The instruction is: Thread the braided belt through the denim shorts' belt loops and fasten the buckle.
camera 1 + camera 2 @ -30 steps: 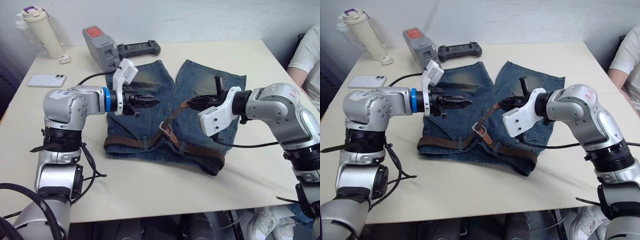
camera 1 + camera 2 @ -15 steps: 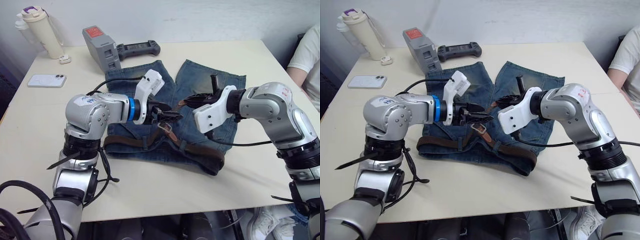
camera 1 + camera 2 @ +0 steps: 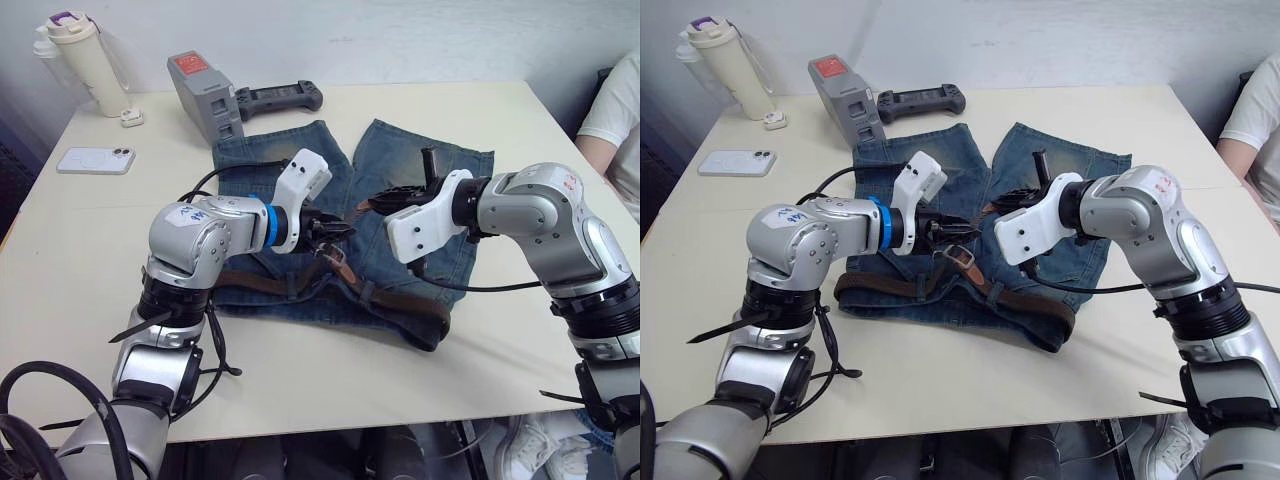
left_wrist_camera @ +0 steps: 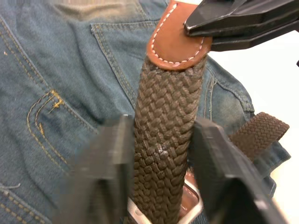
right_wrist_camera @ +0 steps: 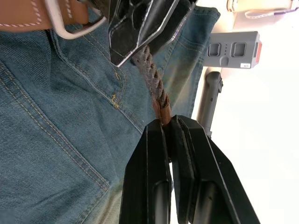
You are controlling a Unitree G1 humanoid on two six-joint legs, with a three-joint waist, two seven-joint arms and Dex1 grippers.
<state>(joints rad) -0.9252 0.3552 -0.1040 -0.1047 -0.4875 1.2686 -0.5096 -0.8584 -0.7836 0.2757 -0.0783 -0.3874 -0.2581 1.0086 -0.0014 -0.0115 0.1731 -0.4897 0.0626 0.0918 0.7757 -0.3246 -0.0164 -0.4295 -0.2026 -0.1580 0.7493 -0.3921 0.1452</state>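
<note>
From the head, the denim shorts lie mid-desk, the braided belt along their near waistband. Its free end rises between the left hand and right hand.

Left wrist: the fingers flank the strap above the buckle, seemingly touching it.

Right wrist: that hand is clenched on the belt's tip.

The braided belt is matt woven cord tipped with smooth stitched leather, lying on faded denim shorts.
</note>
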